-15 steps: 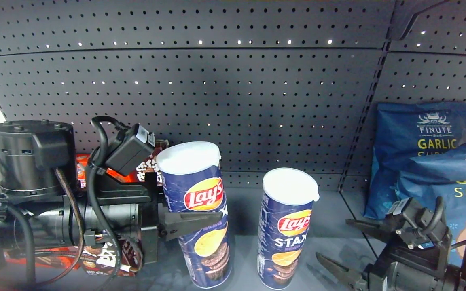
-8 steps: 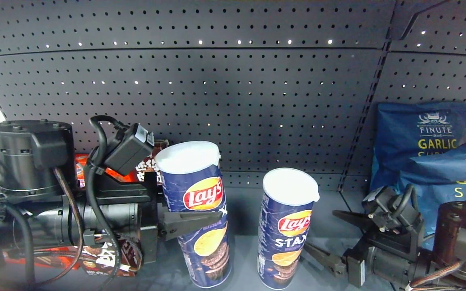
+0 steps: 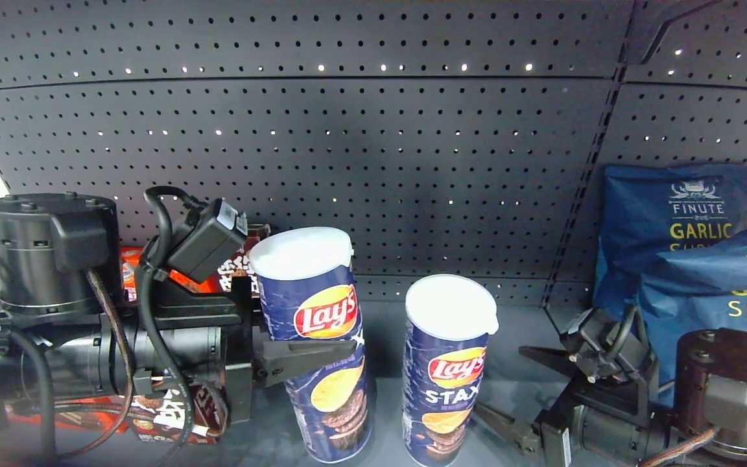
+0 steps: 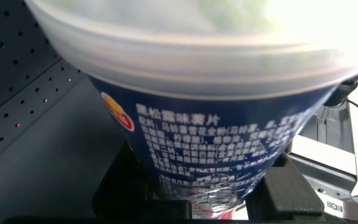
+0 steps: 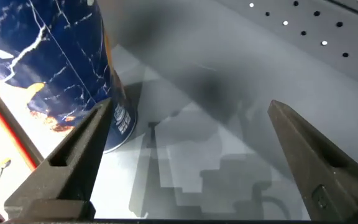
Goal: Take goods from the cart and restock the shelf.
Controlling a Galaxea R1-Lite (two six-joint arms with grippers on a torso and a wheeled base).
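**Two chip cans on the shelf, one in our grip**

We are holding the left chip can (image 3: pixel 312 337) in the left gripper (image 3: pixel 314 353), whose fingers are clamped across the can's middle. The can is standing upright with its white lid on (we cannot tell whether its base is resting on the shelf (image 3: pixel 386 324)). The right chip can (image 3: pixel 448 370) is standing just beside it on the shelf, also lidded. The right gripper (image 3: pixel 509 392) is sitting low on that can's right with its fingers spread wide apart. In the right wrist view, one finger (image 5: pixel 67 162) is lying right against the can's base. Blue snack bags (image 3: pixel 672 220) are leaning on the perforated back panel (image 3: pixel 373 162) at the far right. Red and brown packets (image 3: pixel 172 415) are lying behind our left arm.
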